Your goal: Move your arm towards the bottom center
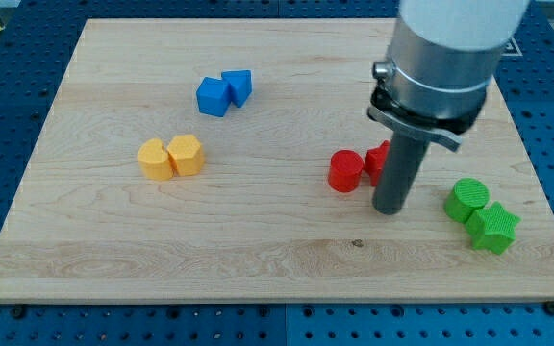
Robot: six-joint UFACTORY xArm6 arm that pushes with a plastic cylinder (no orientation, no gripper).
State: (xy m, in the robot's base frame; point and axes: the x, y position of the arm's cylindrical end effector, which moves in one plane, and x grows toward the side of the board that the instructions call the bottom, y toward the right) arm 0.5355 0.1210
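The bench [258, 250] was pale, smooth wood with visible grain. The red cylinder [345, 171], green star block [493, 229] and yellow blocks [171, 157] looked like matt plastic. My tip [389, 210] belonged to a dark, dull-sheened rod under brushed metal.

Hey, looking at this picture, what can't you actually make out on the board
- Second red block, camera view: mostly hidden behind my rod, shape unclear.
- Arm body: cut off by the view's top edge.
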